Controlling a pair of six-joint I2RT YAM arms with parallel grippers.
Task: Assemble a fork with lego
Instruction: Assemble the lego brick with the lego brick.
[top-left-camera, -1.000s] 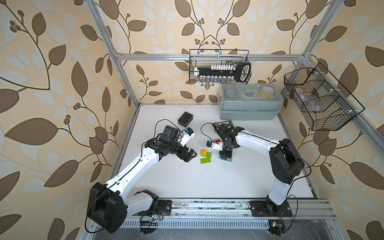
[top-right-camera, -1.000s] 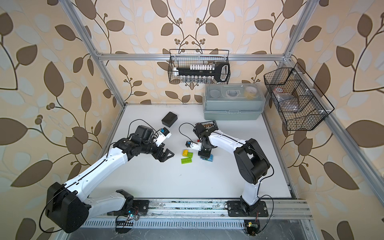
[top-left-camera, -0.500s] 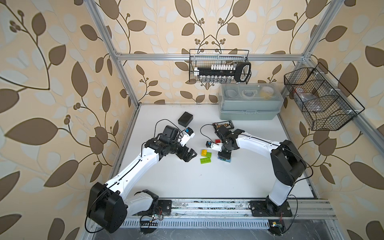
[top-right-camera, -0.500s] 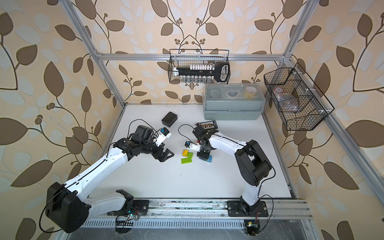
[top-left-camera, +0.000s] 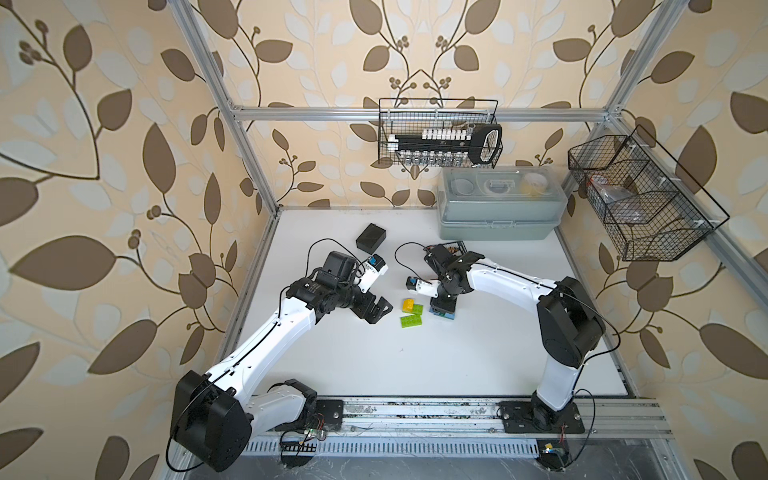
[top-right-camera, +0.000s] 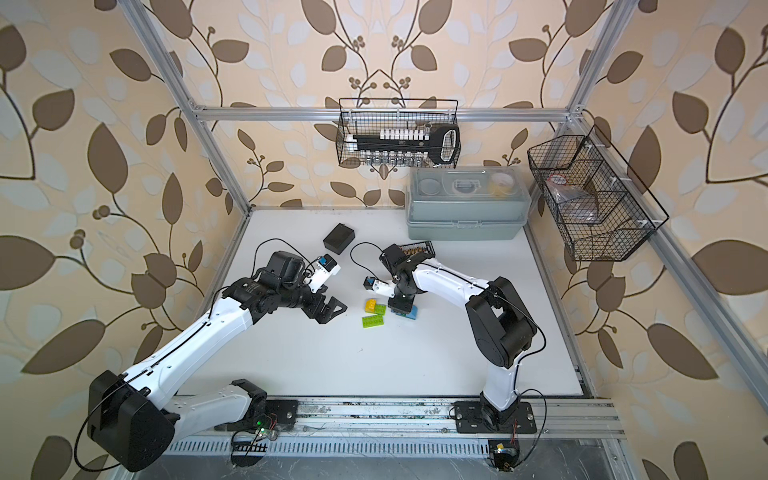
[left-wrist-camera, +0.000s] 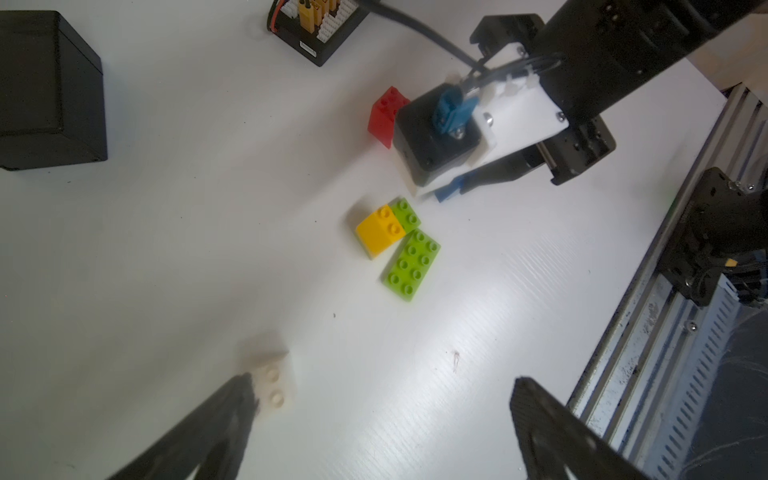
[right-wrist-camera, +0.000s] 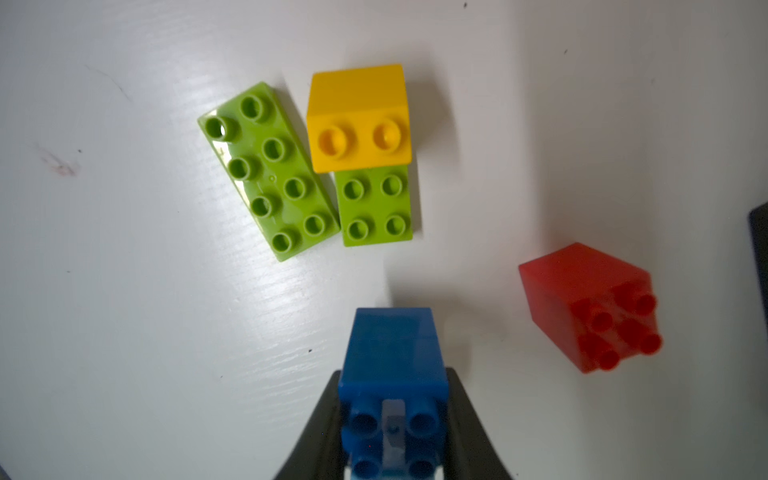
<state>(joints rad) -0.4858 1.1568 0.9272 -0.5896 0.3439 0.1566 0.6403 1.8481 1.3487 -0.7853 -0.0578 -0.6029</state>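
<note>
Right pincer clenched on blue brick, mid worktop. Left pincer spread, empty (white brick beside one finger). Yellow brick atop lime brick.

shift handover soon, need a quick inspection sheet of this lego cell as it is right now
surface: white table, a few dark specks and a faint smear.
job's things: yellow brick on one end of a lime brick; second lime brick loose beside them; red brick apart; white brick beside the left tool.
clutter: black box; small black tray.
tools: left tool open, empty; right tool shut on the blue brick.
cables: wrist cables loop above the table, clear of the bricks.
surroundings: grey lidded box; wire baskets on the frame.
</note>
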